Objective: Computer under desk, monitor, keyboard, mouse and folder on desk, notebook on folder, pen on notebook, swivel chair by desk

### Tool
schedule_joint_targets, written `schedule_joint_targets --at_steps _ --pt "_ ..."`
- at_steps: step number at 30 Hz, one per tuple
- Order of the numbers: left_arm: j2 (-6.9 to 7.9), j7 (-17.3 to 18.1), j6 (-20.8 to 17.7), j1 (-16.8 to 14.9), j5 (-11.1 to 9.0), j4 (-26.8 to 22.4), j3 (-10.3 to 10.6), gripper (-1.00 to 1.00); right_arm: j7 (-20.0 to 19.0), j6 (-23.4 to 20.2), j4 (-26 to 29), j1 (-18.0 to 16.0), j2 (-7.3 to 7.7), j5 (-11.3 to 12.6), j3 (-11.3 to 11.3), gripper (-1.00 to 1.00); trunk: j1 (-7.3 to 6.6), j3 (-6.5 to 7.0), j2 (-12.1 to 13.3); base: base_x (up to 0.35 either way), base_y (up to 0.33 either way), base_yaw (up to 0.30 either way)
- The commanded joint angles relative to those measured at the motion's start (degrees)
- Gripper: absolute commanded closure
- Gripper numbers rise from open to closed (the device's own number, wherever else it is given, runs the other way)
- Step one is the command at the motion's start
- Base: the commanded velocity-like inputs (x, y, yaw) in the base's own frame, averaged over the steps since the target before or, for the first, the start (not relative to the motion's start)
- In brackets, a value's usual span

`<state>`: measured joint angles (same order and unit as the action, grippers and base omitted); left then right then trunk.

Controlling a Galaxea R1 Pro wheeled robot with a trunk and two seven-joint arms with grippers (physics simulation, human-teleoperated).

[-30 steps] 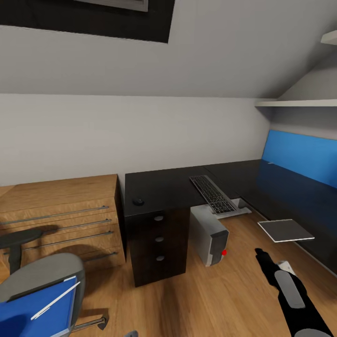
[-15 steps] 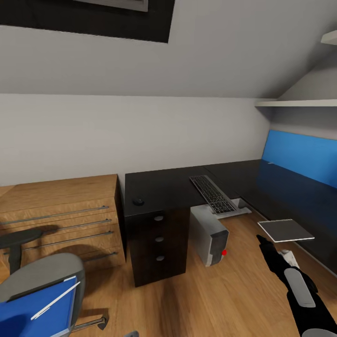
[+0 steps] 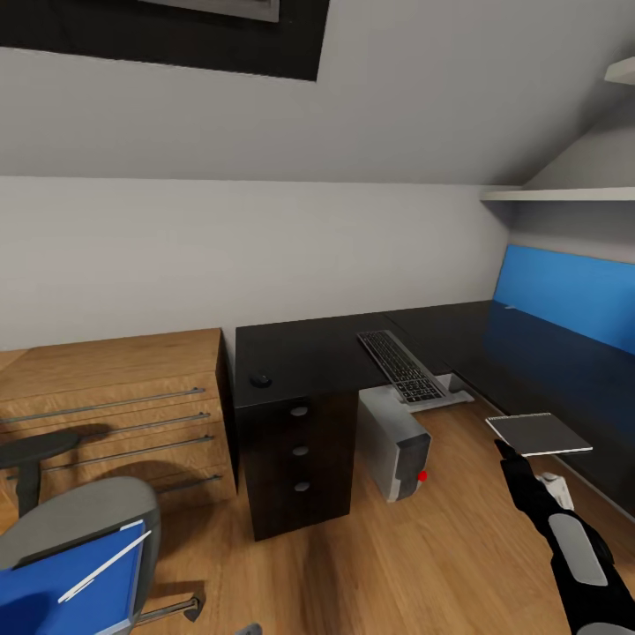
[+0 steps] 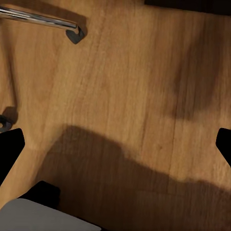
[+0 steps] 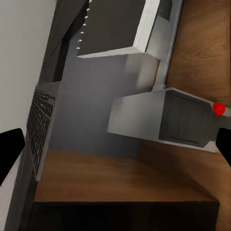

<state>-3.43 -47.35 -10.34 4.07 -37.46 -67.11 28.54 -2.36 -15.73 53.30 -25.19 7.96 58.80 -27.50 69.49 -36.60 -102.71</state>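
1. Two arms on this rig; the right gripper (image 3: 510,454) reaches forward at the lower right of the head view, just below a dark grey notebook (image 3: 538,433) that lies flat, jutting out past the desk's near right edge. Touching or not, cannot tell.
2. Right gripper jaws: spread wide in the right wrist view, fingertips (image 5: 10,151) at both frame edges, nothing between them.
3. Left gripper (image 4: 115,144) points at the wooden floor (image 4: 125,72), fingers wide apart and empty (a chrome chair leg sits near it).
4. Desk (image 3: 309,353): glossy black L-shaped top, drawer block with silver knobs at its left end.
5. Keyboard (image 3: 400,365) lies on the desk, its near end hanging over the edge.
6. Mouse (image 3: 259,380) on the desk's left end, well apart from the keyboard.
7. Computer (image 3: 394,439) stands on the floor under the desk, right of the drawers, red dot on its front.
8. Swivel chair (image 3: 84,538) at near left, blue folder (image 3: 62,586) on its seat, pen (image 3: 104,566) lying on the folder.
9. Wooden chest of drawers (image 3: 110,410) stands left of the desk.
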Motion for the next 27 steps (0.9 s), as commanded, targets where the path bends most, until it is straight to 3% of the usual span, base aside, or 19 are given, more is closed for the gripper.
schedule_joint_targets --at_steps 1,23,27 --pt "0.01 -0.3 -0.3 0.0 -0.2 -0.1 0.0 -1.00 -0.2 -0.4 0.0 0.0 -0.03 0.3 -0.4 -1.00 0.00 -0.04 0.0 0.000 0.000 0.000" --pt "0.01 -0.3 -0.3 0.0 -0.2 0.0 0.1 -1.00 -0.1 -0.2 -2.5 0.0 0.01 0.5 -1.9 -1.00 0.00 -0.04 0.0 0.000 0.000 0.000" --pt "-0.03 -0.3 -0.3 0.0 -0.2 0.0 0.1 -1.00 -0.2 -0.2 -2.6 0.0 -0.03 0.5 -3.3 -1.00 0.00 -0.04 0.0 0.000 0.000 0.000"
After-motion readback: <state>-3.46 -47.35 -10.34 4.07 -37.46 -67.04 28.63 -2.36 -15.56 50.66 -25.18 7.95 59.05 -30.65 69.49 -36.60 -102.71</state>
